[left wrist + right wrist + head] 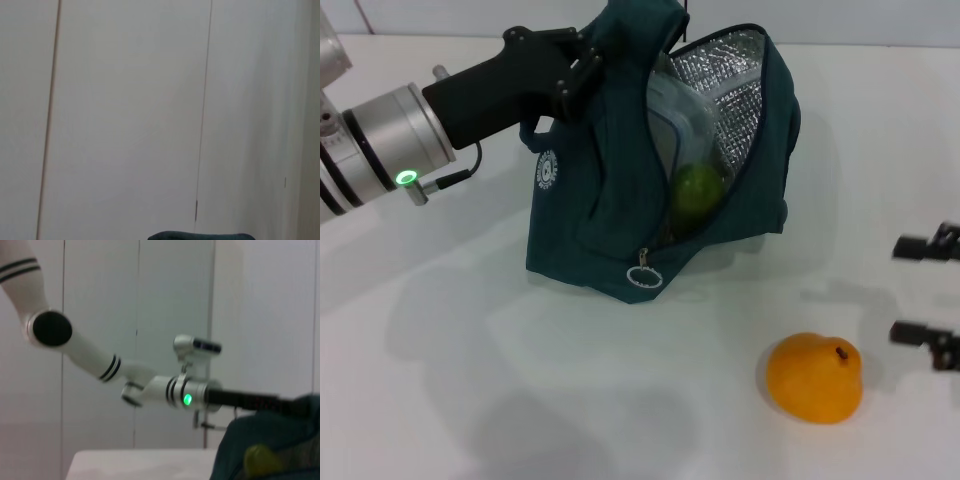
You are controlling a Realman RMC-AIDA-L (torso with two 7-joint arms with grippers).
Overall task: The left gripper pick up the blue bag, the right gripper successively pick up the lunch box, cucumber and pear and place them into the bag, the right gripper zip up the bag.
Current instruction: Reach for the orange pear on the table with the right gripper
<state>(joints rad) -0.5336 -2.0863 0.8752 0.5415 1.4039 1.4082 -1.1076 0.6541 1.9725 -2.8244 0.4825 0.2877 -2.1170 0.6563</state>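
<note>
The dark teal-blue fabric bag (580,235) gapes unzipped, holding a clear plastic lunch box (675,125) and green cucumber (698,192). The left hand (582,62) grips its top; the right hand (926,296) moves spread wide beside the orange-yellow pear (814,377) on the white table (470,380).

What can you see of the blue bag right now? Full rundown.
The blue bag is dark teal fabric with silver foil lining and a white round logo. Its zip is open, ring pull hanging at the front. It sits tilted on the white table, top held up by the left gripper. Inside show the lunch box and cucumber.
</note>
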